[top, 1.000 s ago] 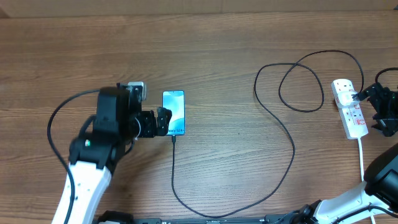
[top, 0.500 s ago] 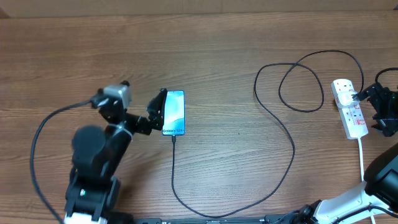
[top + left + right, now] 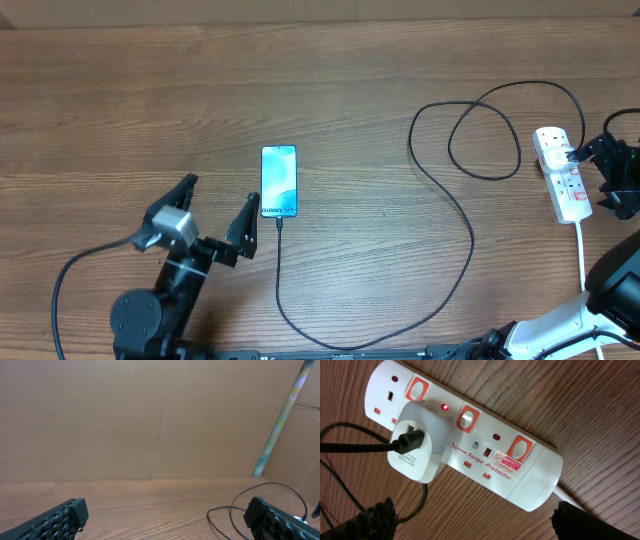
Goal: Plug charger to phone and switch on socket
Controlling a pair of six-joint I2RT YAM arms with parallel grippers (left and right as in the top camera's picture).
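The phone (image 3: 279,181) lies flat left of centre, blue screen up, with the black charger cable (image 3: 470,225) plugged into its near end; the cable loops right to a white adapter (image 3: 418,442) in the socket (image 3: 561,174) at the right edge. In the right wrist view the socket (image 3: 470,435) shows red switches and one small red light lit. My left gripper (image 3: 214,211) is open and empty, raised, near-left of the phone. My right gripper (image 3: 617,170) is open and empty, just right of the socket; its fingertips (image 3: 372,520) straddle bare table below the strip.
The thick white cord (image 3: 583,255) runs from the socket toward the near edge. A brown cardboard wall (image 3: 150,420) stands behind the table. The cable's loops (image 3: 250,510) lie on the wood between phone and socket.
My left gripper has moved away from the phone's side and drawn back toward the near-left, lifting and staying wide open. The phone stays put with the cable in it. The right arm has not moved.
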